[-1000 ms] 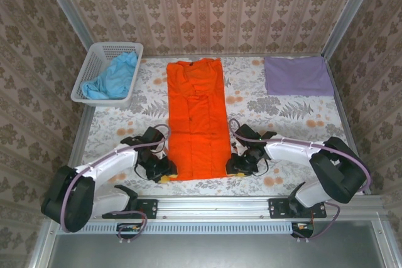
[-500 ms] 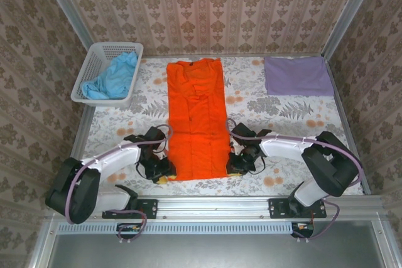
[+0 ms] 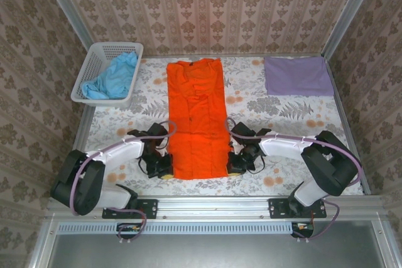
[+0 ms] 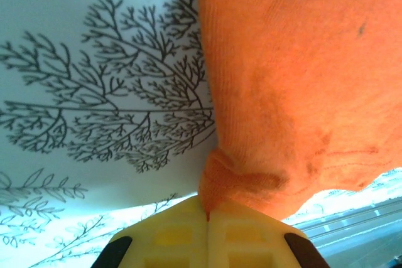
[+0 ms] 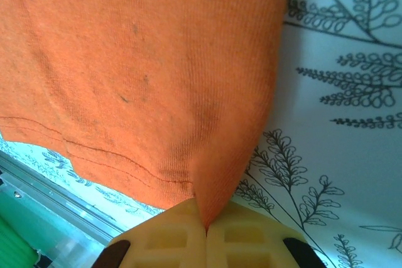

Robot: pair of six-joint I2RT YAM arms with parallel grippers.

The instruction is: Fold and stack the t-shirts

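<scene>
Left fingers [image 4: 173, 236] clamped on near-left hem corner of the bright orange soft fabric t-shirt [image 3: 198, 114], which lies lengthwise mid-worktop [image 3: 289, 123]. Right fingers [image 5: 242, 236] clamped on near-right corner. Best lift both corners level, together; carry hem evenly toward collar.

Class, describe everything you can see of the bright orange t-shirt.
The bright orange soft knit t-shirt lies flat on the floral tablecloth, folded into a long narrow strip. Its stitched hem is at the near end. The left gripper and right gripper each pinch a near corner, bunching the fabric.
</scene>
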